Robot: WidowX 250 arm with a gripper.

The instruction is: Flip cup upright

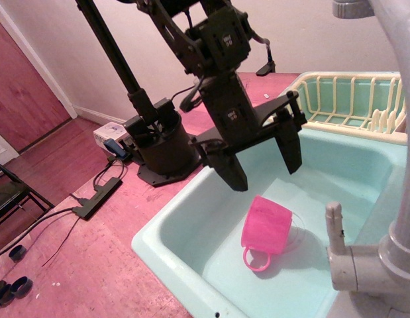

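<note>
The pink translucent cup [265, 226] lies tipped in the light green sink [171, 228], its flat base up and toward the arm and its loop handle [256, 259] pointing to the front. My black gripper [263, 173] hangs open just above the cup, one finger [230, 167] to the left and the other finger [289, 147] to the right. The jaws stand wide apart and hold nothing. The gripper does not touch the cup.
A grey faucet [383, 199] rises at the right, with its lever [335, 228] close to the cup. A cream dish rack [344, 99] stands behind the sink. The arm's base [166, 152] sits on the pink counter at the left.
</note>
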